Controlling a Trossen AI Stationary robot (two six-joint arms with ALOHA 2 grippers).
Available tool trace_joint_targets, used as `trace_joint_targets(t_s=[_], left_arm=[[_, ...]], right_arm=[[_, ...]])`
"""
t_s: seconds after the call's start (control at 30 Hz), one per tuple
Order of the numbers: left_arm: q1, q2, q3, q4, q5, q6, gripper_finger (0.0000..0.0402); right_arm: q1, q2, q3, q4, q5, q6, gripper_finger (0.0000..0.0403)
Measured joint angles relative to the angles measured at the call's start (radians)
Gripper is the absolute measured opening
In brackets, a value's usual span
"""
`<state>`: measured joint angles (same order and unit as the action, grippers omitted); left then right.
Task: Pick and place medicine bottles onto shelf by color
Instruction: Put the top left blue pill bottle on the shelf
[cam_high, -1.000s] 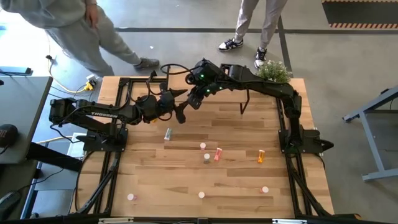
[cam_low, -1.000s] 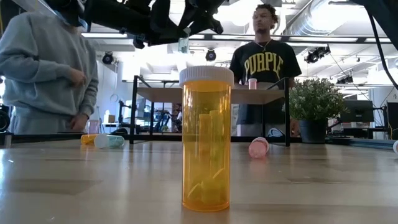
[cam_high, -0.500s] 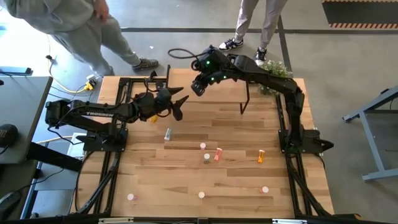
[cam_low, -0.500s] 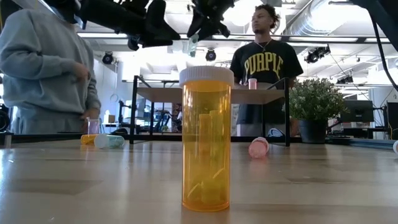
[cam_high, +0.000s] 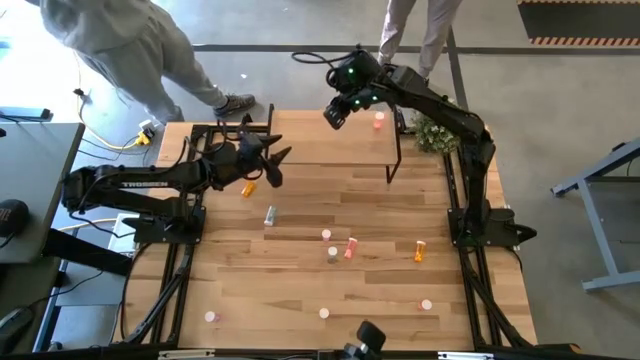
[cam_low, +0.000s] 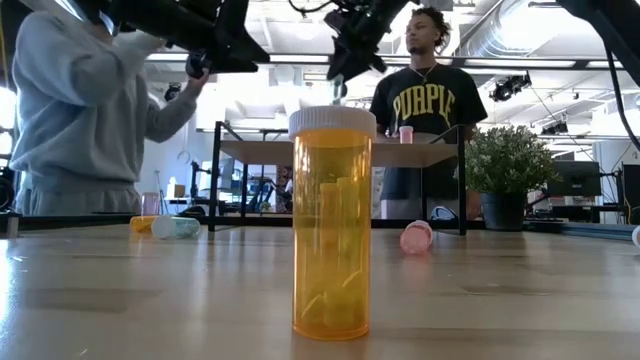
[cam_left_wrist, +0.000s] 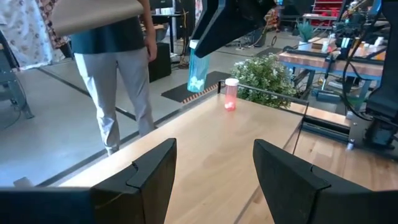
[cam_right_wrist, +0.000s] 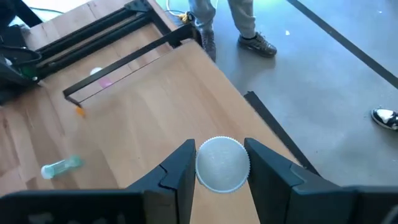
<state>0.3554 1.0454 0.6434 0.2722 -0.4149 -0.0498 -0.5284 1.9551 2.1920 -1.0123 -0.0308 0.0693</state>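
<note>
My right gripper (cam_high: 337, 114) hangs over the shelf (cam_high: 300, 148), a light-wood board on black legs at the table's far side, and is shut on a pale blue-green medicine bottle (cam_left_wrist: 196, 67). One pink bottle (cam_high: 378, 121) stands upright on the shelf's right part. My left gripper (cam_high: 270, 162) is open and empty, level, just left of the shelf's near edge. On the tabletop an orange bottle (cam_high: 248, 188) and a pale green one (cam_high: 269, 214) lie on their sides. My right gripper pinches the bottle between its two fingers at the top end, with the white cap (cam_right_wrist: 222, 155) showing between the fingers (cam_right_wrist: 180, 171). The fingers slant down from the far right. The bottle hangs upright below them, clear of the shelf board (cam_left_wrist: 205, 137).
Several more bottles are scattered over the near half of the table (cam_high: 350, 248), (cam_high: 419, 250), (cam_high: 324, 313). An orange bottle (cam_low: 331, 220) stands right before the low camera. A potted plant (cam_high: 437, 130) sits at the far right corner. People stand beyond the far edge (cam_low: 430, 90).
My right gripper has carried the blue-green bottle toward the table's far edge and right, from beside my left gripper to above the shelf. My left gripper, open, has drawn back toward the left edge and risen slightly, uncovering the orange bottle on the table.
</note>
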Motion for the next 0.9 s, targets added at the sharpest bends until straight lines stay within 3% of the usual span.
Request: trace_joint_targets(t_s=[0.3,0.7,0.9], left_arm=[[0.009,-0.004,0.000,-0.012,0.000,0.000,0.0202],[0.009,-0.004,0.000,-0.021,0.000,0.000,0.0202],[0.009,-0.004,0.000,-0.021,0.000,0.000,0.0202]], right_arm=[[-0.011,0.008,-0.107,0.036,0.000,0.002,0.0115],[-0.011,0.010,-0.114,0.053,0.067,0.054,0.0115],[0.006,0.021,-0.114,0.113,0.037,0.060,0.0115]])
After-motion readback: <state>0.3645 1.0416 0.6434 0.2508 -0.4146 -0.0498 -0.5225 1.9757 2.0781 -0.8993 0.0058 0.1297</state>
